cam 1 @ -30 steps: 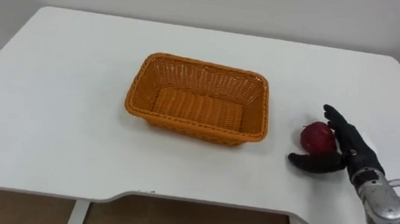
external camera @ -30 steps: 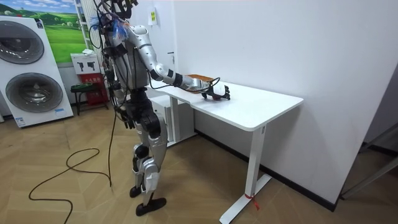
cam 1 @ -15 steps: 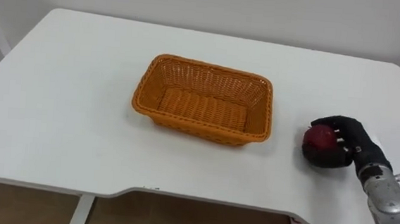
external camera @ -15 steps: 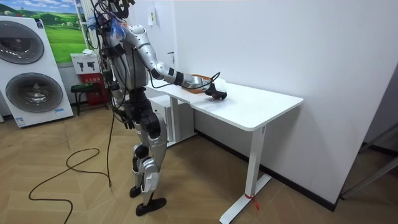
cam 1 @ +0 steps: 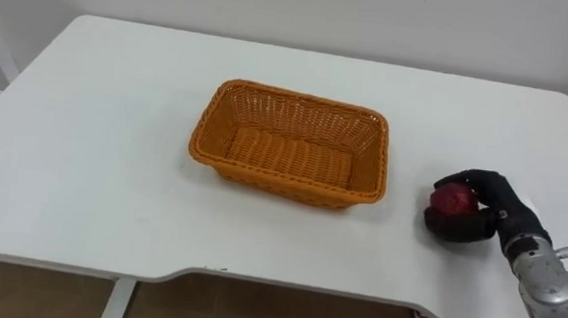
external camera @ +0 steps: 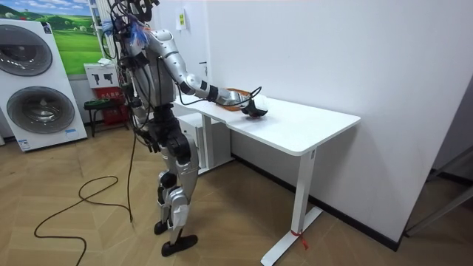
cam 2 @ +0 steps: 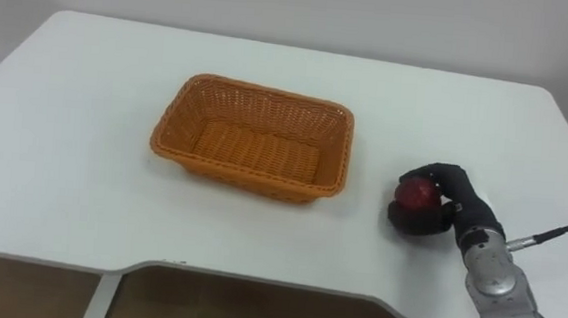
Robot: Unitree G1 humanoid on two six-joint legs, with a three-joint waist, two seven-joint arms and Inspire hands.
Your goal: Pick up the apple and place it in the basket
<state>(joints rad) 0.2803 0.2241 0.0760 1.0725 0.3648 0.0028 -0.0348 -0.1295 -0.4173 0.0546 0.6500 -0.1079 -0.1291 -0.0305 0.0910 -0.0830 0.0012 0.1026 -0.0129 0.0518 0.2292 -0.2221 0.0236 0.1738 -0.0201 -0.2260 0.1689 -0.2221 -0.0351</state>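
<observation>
My right hand [cam 1: 494, 208] lies near the right end of the white table [cam 1: 94, 146]; its dark fingers [cam 1: 475, 178] curl over the top of the red apple [cam 1: 452, 200] and the thumb wraps round the near side below; the grasp is closed about the fruit, so that only its left face and crown show between the fingers; the apple sits low at the table top, and I cannot tell whether it rests there or is raised just off it; my silver forearm runs from the wrist toward the lower right corner of the eye views, crossing the table's front edge.

The orange wicker basket [cam 1: 282, 182] stands to the left of the apple, near the middle of the table; it is apart from my hand, with a strip of bare white top between them; it is rectangular and upright, its long side set a little askew to the table's front edge, and its woven floor shows from wall to wall.

In the room view I stand upright on the wooden floor [external camera: 236, 214] at the long front side of the table, toward the room view's left; my right arm stretches out over the top toward the room view's right, the hand down at the table just past the basket; the table stands against a white wall [external camera: 332, 52]; behind me, at the room view's left, stands a white washing machine [external camera: 44, 81] with round doors.
</observation>
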